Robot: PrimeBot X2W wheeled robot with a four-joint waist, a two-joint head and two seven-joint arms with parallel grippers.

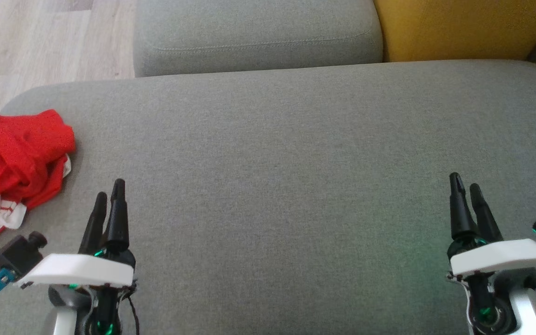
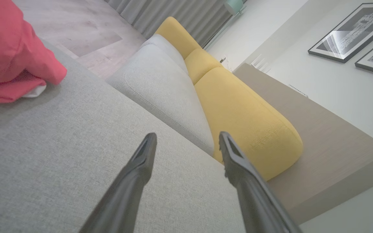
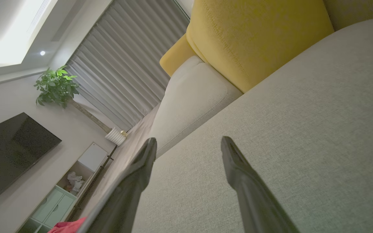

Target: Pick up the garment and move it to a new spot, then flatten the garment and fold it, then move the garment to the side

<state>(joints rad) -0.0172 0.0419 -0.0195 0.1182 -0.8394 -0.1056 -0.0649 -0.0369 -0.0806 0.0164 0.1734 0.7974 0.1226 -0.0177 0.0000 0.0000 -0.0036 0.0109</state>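
Note:
A crumpled red garment (image 1: 12,167) with white striped trim lies bunched at the left edge of the grey sofa seat (image 1: 286,153). The left wrist view catches the garment (image 2: 8,61) in its upper left corner, and a red scrap of it (image 3: 68,226) peeks in at the bottom of the right wrist view. My left gripper (image 1: 109,195) hovers over the seat just right of the garment, jaws open and empty (image 2: 188,142). Far to the right, my right gripper (image 1: 464,184) is also open with nothing in it (image 3: 188,145).
A grey back cushion (image 1: 254,37) and a yellow cushion (image 1: 458,28) stand behind the seat. Wooden floor (image 1: 40,42) lies beyond the seat's left end. A wide stretch of bare seat separates the two grippers.

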